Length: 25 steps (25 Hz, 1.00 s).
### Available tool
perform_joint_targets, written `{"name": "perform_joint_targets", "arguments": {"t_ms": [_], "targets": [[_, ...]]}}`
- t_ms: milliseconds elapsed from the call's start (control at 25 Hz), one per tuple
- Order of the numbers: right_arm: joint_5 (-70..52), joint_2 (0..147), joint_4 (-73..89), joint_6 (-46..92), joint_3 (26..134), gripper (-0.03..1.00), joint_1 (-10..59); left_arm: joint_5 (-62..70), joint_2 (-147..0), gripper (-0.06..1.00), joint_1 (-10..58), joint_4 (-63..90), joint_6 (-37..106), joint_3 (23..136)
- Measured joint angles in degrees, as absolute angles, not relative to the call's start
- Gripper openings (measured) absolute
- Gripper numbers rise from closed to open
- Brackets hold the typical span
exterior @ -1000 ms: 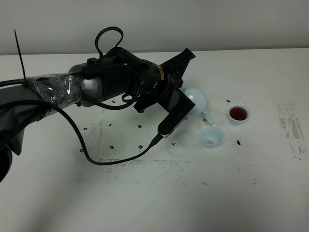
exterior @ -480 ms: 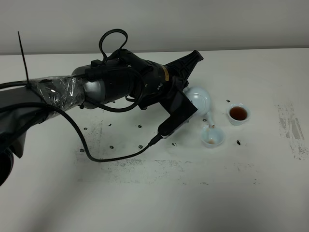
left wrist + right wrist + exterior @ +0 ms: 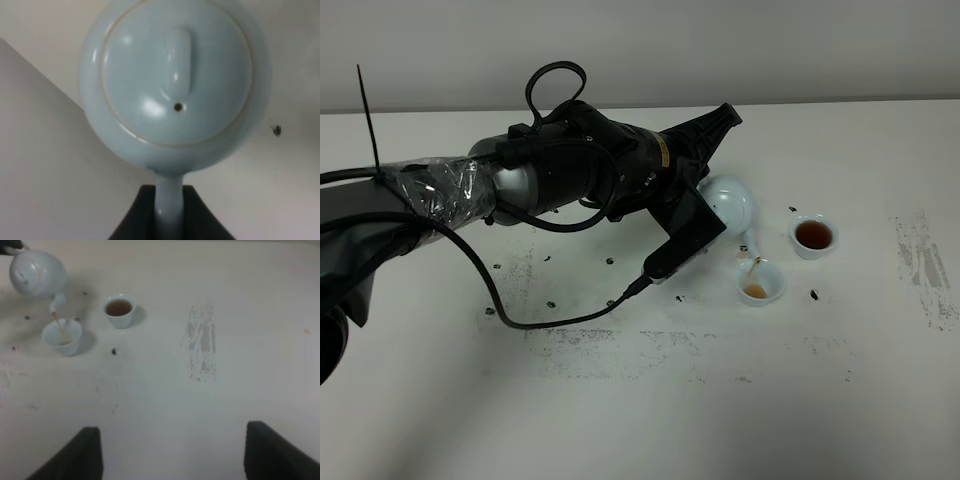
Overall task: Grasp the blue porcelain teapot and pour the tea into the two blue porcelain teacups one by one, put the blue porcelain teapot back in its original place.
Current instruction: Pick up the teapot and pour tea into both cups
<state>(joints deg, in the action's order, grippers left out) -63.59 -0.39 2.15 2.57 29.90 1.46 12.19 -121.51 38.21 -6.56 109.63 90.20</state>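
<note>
The pale blue porcelain teapot hangs tilted over the table with its spout down. A thin stream of tea runs into the nearer teacup, which holds a little brown tea. The other teacup, to its right, is full of dark tea. In the left wrist view the teapot fills the picture, and my left gripper is shut on its handle. The right wrist view shows the teapot, both teacups, and my right gripper open well away from them.
My left arm reaches across the white table from the left, trailing a black cable. A grey scuffed patch marks the right side. Small dark specks lie around the cups.
The teapot has tipped further toward the nearer cup. A stream of tea now falls from the spout, and brown tea has gathered in that cup.
</note>
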Motion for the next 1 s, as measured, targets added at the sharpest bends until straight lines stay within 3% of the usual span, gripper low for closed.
{"name": "perform_joint_targets", "arguments": {"t_ms": [1000], "targets": [[-63.59,-0.39,2.15,2.57,29.9,0.57,1.46,10.67,-122.12,0.06,38.69,-7.84,111.83,90.2]]}}
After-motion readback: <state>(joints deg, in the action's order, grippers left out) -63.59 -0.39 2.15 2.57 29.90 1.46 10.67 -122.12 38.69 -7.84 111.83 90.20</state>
